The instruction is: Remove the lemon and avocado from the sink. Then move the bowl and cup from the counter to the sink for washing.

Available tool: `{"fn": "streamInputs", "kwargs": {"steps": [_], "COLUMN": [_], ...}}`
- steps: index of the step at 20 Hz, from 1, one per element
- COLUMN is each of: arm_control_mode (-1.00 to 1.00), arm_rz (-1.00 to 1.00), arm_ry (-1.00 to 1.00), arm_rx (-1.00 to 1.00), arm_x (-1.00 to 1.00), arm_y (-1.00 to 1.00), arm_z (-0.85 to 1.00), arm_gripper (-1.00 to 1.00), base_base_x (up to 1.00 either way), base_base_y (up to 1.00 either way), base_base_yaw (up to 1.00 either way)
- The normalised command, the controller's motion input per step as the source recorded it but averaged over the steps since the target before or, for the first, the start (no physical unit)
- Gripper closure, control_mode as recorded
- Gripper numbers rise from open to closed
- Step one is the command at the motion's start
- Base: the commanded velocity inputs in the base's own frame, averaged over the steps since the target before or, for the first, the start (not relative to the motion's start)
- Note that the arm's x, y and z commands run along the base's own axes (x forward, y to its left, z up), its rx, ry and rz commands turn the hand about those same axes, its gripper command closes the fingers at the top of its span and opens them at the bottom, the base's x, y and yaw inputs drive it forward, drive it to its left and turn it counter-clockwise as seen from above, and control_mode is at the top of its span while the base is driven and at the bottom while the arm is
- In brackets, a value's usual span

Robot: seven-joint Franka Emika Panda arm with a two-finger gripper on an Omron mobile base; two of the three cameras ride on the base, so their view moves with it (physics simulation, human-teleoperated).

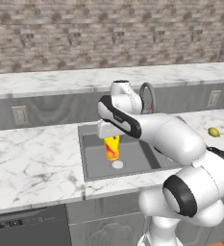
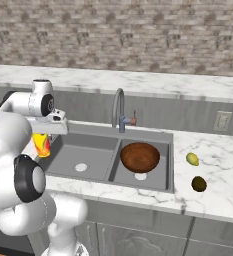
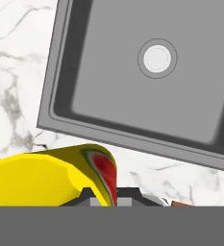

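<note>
Cup [image 1: 112, 147] hangs from the closed gripper [image 3: 111, 199], carried in the air over the left side of the sink [image 2: 63, 141]; in the hand view its yellow wall and red patch sit right against the finger tips, with the left basin and its white drain below and ahead. It looks tilted there, though the hand camera rolls with the wrist, so I would not swear to it.

Most of the job appears done. Lemon [image 2: 192, 159] and avocado [image 2: 199, 183] both lie on the marble counter [image 2: 218, 170] to the right of the sink, near each other and clear of the basins. Bowl [image 2: 139, 156] sits in the right basin, upright, over its drain.

What remains, as I judge it, is only the last step: lower the cup into the left basin (the one under it now) and let go. The risk is a tumbler tipping or rolling once released.
</note>
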Motion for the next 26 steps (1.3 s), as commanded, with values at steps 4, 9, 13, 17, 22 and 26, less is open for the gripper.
{"fn": "streamInputs", "kwargs": {"steps": [4, 9, 13, 17, 22, 26], "arm_control_mode": [-1.0, -1.0, -1.0, -1.0, -1.0, -1.0], "arm_rz": [0.0, 0.0, 0.0, 0.0, 0.0, 0.0], "arm_ry": [0.0, 0.0, 0.0, 0.0, 0.0, -0.01], "arm_rx": [0.0, 0.0, 0.0, 0.01, 0.0, 0.0], "arm_x": [0.01, 0.02, 0.0, 0.02, 0.04, 0.02], "arm_y": [-0.38, -0.39, -0.37, -0.36, -0.34, -0.32], "arm_z": [0.0, 0.0, 0.0, 0.0, 0.0, 0.0], "arm_gripper": [1.0, 1.0, 1.0, 1.0, 1.0, 1.0], "base_base_x": [0.0, 0.0, 0.0, 0.0, 0.0, 0.0], "base_base_y": [0.0, 0.0, 0.0, 0.0, 0.0, 0.0], "base_base_yaw": [0.0, 0.0, 0.0, 0.0, 0.0, 0.0]}}
